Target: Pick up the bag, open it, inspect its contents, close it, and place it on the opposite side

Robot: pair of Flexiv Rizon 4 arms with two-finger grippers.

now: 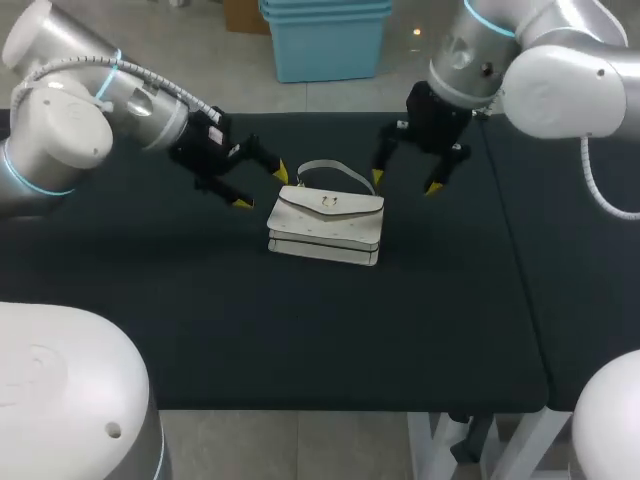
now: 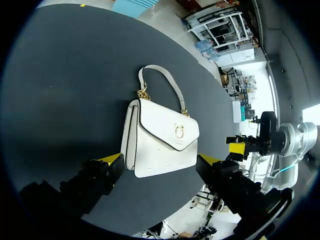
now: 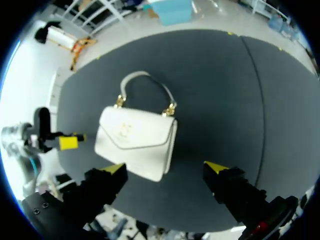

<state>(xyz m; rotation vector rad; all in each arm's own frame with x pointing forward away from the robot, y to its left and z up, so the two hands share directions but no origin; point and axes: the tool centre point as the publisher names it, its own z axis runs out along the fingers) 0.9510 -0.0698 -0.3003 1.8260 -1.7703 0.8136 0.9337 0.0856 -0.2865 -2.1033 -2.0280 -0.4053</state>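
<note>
A white handbag (image 1: 326, 226) with a flap, a gold clasp and a curved handle (image 1: 330, 168) lies flat on the black table (image 1: 300, 330), near the middle. My left gripper (image 1: 262, 186) hangs open just left of the bag, its yellow tips apart. My right gripper (image 1: 405, 182) stands open above the bag's right rear corner. In the left wrist view the bag (image 2: 160, 142) lies ahead of the open left gripper (image 2: 159, 161), flap closed. In the right wrist view the bag (image 3: 136, 140) lies ahead of the open right gripper (image 3: 165, 169), nearer one finger. Neither gripper touches the bag.
A seam divides the black table from a second black section (image 1: 580, 300) at the right. The other arm's yellow fingertip (image 3: 69, 142) shows left of the bag in the right wrist view.
</note>
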